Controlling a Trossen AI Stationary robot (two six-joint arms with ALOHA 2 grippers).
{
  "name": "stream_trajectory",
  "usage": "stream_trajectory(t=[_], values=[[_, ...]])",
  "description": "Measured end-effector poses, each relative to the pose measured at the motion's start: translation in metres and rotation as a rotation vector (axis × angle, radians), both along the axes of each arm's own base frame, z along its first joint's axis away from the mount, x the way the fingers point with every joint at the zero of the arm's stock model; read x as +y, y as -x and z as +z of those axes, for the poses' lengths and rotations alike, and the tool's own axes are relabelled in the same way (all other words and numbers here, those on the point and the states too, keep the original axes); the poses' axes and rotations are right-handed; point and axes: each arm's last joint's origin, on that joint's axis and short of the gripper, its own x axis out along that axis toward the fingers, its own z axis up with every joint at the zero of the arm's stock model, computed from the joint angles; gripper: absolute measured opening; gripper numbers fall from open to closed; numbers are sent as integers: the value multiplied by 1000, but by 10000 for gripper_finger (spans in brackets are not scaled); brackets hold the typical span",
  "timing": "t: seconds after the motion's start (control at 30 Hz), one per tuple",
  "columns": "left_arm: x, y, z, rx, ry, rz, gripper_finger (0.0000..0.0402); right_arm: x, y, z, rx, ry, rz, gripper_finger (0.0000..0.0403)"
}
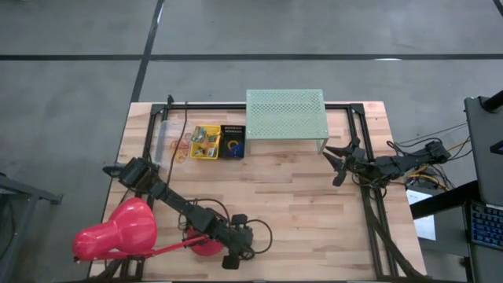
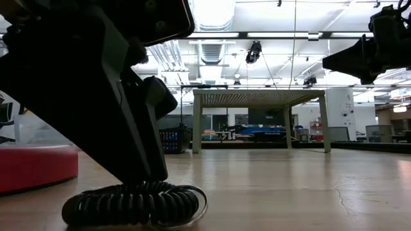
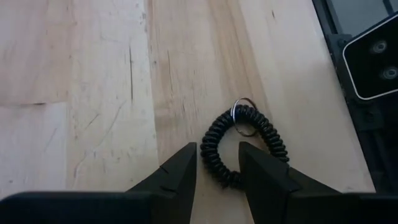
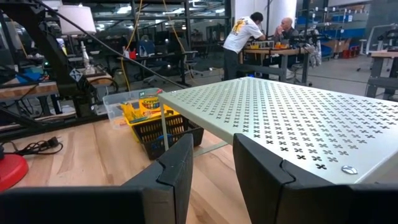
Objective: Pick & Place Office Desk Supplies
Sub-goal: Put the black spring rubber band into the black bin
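Down at the near edge of the desk (image 1: 299, 204), the left gripper (image 3: 217, 171) is right over a black coiled ring loop (image 3: 244, 144) with a small metal key ring on it. Its jaws are parted and sit either side of one part of the coil, not squeezing it as far as I can see, so the loop is just lying flat on the wood. From the low view the same loop (image 2: 135, 204) sits on the desk under the arm. Just beside it toward the near left corner is the big pink desk lamp (image 1: 118, 232), its round red base (image 2: 35, 167) resting on the desk. Further back, near the far edge and left of centre, there's a yellow basket (image 1: 205, 143) with crayon boxes and bits in it, touching a black basket (image 1: 233, 141) holding a blue and an orange loop, plus some thin tan rubber bands (image 1: 179, 149) loose in a clear tray next to them. The mint-green perforated shelf (image 1: 284, 114) stands at the far edge, right of the baskets. The right gripper (image 1: 339, 161) hovers off the desk near the shelf's right end, jaws partly open and holding nothing. Way back in the room, two people are at a table.
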Motion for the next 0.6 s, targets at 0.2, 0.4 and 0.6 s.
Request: stream_trajectory(t=[0.2,0.4,0.6], values=[[0,0,-1,0,-2,1,126,0,0,0,0,0,0,114],[-3,0,-14,23,-20,-3,126,0,0,0,0,0,0,114],[-3,0,-16,28,-29,0,126,0,0,0,0,0,0,114]])
